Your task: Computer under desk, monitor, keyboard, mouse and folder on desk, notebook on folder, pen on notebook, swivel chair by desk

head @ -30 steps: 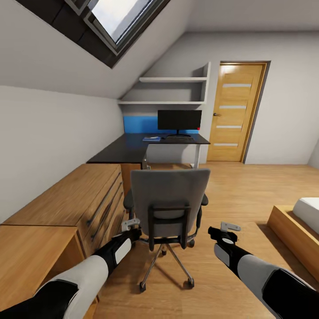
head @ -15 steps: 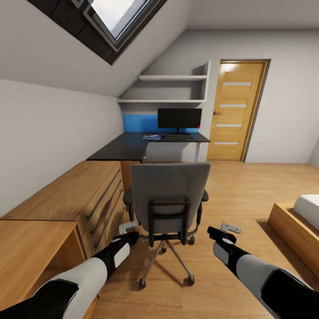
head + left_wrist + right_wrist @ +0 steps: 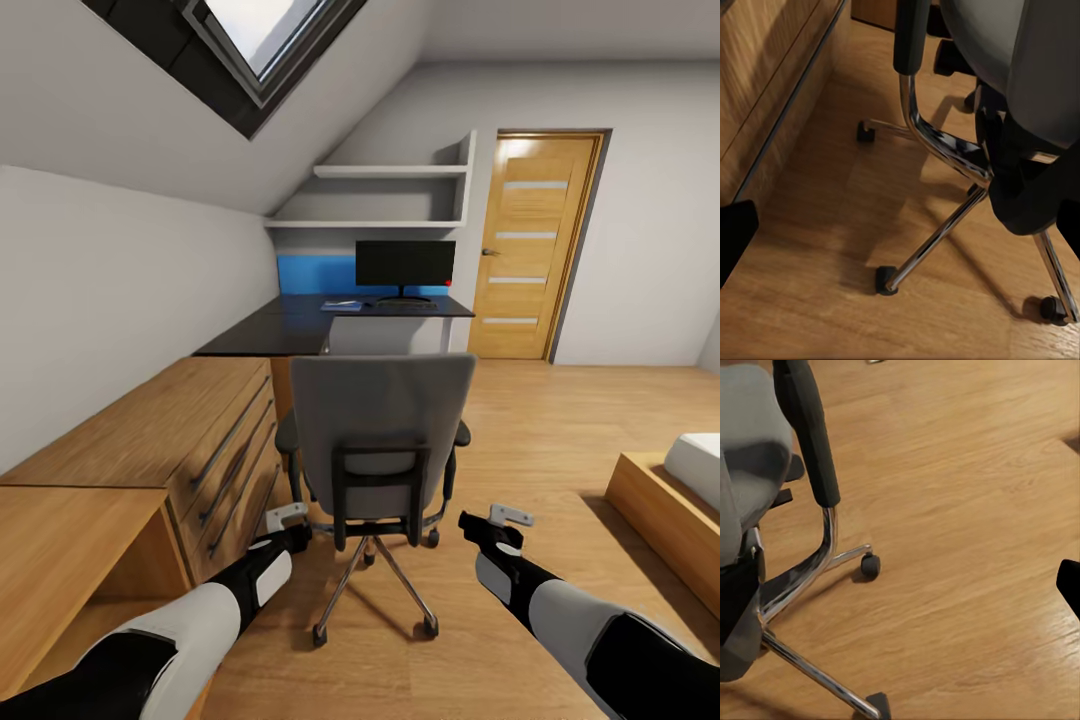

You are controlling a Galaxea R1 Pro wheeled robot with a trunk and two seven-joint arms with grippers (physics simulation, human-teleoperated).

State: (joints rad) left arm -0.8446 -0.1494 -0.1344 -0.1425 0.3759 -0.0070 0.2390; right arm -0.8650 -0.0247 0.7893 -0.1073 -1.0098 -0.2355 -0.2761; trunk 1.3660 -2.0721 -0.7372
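The swivel chair (image 3: 381, 425) stands in the middle of the wooden floor with its grey backrest toward me, a short way from the desk (image 3: 280, 328). On the black desk top stand the monitor (image 3: 404, 264) and, in front of it, the keyboard (image 3: 405, 305). The blue folder (image 3: 342, 305) lies to the keyboard's left. My left gripper (image 3: 286, 520) hangs open low beside the chair's left side and my right gripper (image 3: 505, 522) open beside its right. The left wrist view shows the chair's metal star base (image 3: 945, 154) and casters, with dark fingertips (image 3: 735, 234) at the picture's edges.
A light wooden drawer chest (image 3: 170, 440) runs along the left wall, close to the chair and my left arm. A wooden door (image 3: 530, 245) is behind the desk on the right. A bed frame (image 3: 665, 510) stands at the right edge. Open floor lies between it and the chair.
The whole view has shifted slightly, so the chair and desk sit a little higher in the picture. Both grippers stay low on either side of the chair, still open.
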